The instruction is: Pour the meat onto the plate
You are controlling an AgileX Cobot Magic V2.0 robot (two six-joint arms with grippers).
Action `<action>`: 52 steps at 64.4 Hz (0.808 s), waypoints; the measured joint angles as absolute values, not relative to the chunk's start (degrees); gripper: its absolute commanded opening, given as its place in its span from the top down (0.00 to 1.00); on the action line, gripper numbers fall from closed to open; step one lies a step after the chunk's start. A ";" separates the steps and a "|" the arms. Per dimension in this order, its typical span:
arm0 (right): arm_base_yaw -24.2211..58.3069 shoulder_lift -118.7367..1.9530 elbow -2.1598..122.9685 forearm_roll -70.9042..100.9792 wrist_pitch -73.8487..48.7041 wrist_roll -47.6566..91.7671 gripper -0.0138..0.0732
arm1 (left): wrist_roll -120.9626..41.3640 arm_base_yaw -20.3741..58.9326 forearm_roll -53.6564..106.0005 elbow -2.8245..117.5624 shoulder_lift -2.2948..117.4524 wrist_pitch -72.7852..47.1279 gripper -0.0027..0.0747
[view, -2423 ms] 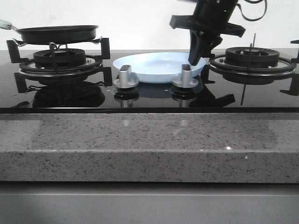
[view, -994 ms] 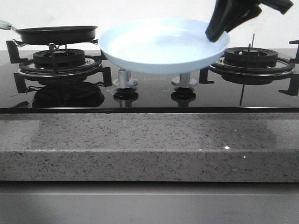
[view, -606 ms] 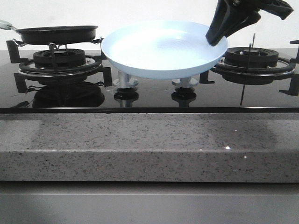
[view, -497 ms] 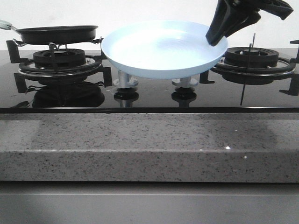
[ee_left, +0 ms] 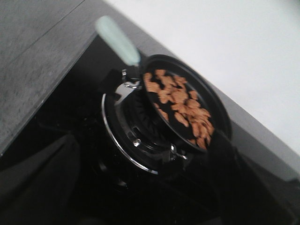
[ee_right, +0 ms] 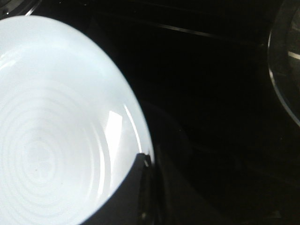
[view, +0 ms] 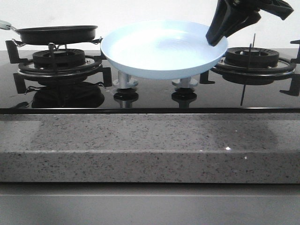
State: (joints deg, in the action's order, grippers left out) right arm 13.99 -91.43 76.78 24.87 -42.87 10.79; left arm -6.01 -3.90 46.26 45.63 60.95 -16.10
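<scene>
The pale-blue plate [view: 161, 49] hangs in the air above the middle of the hob, tilted a little towards me and empty. My right gripper [view: 216, 37] is shut on its right rim; the right wrist view shows the plate [ee_right: 56, 131] with a dark finger [ee_right: 140, 187] over its edge. The meat [ee_left: 180, 101] lies as light-brown pieces in the black frying pan [ee_left: 220, 112], which sits on the left burner [view: 60, 58]. My left gripper [ee_left: 145, 159] is open and empty, short of the pan, and is out of the front view.
The pan's pale handle [ee_left: 117, 40] points away from the plate side. Two silver knobs [view: 125, 77] stand under the plate. The right burner [view: 253, 56] is bare. A grey speckled counter edge [view: 150, 145] runs along the hob's front.
The right gripper has lifted the plate off the hob. Over the last second the plate has barely moved.
</scene>
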 measured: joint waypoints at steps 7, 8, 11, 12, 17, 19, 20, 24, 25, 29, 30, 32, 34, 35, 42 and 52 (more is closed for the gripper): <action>13.99 -91.43 76.78 24.87 -42.87 10.79 0.91 | -6.25 -9.03 51.83 51.41 68.38 -22.99 0.26; 13.99 -91.43 76.78 24.87 -42.87 10.79 0.91 | -6.44 -9.70 52.50 52.26 69.36 -24.68 0.26; 13.99 -91.43 76.78 24.87 -42.87 10.79 0.91 | -7.69 -11.88 54.85 55.28 72.73 -28.65 0.26; 13.99 -91.43 76.78 24.87 -42.87 10.79 0.91 | -8.14 -12.45 55.56 56.57 74.18 -29.79 0.26; 13.99 -91.43 76.78 24.89 -42.87 10.79 0.91 | -10.84 -15.09 59.19 60.68 78.82 -35.58 0.26; 13.99 -91.43 76.78 24.89 -42.87 10.79 0.91 | -11.59 -15.67 60.12 62.25 80.60 -36.97 0.26; 13.99 -91.43 76.78 24.89 -42.87 10.79 0.91 | -11.97 -16.01 61.02 63.01 81.49 -37.82 0.26; 13.99 -91.43 76.78 24.89 -42.87 10.88 0.91 | -13.37 -17.11 63.11 66.38 85.34 -41.23 0.26; 13.99 -91.43 76.78 24.89 -42.87 10.88 0.91 | -13.89 -17.25 63.49 67.12 86.17 -41.87 0.26; 13.99 -91.43 76.78 24.89 -42.87 10.88 0.91 | -15.32 -17.50 64.62 70.05 89.32 -44.17 0.26; 13.99 -91.43 76.78 24.89 -42.87 10.88 0.91 | -15.70 -17.50 64.87 70.79 90.07 -44.58 0.26; 13.99 -91.43 76.78 24.89 -42.87 10.88 0.91 | -16.48 -17.50 65.28 72.94 92.19 -45.50 0.26; 13.99 -91.43 76.78 24.89 -42.87 10.88 0.91 | -16.76 -17.50 65.42 74.30 93.52 -46.15 0.26; 13.99 -91.43 76.78 24.89 -42.87 10.88 0.91 | -16.89 -17.50 65.42 74.98 94.14 -46.42 0.26; 13.99 -91.43 76.78 24.89 -42.87 10.88 0.91 | -17.28 -17.50 65.78 79.43 98.29 -47.35 0.27; 13.99 -91.43 76.78 24.89 -42.87 10.88 0.91 | -17.38 -17.50 66.13 83.18 102.21 -46.98 0.34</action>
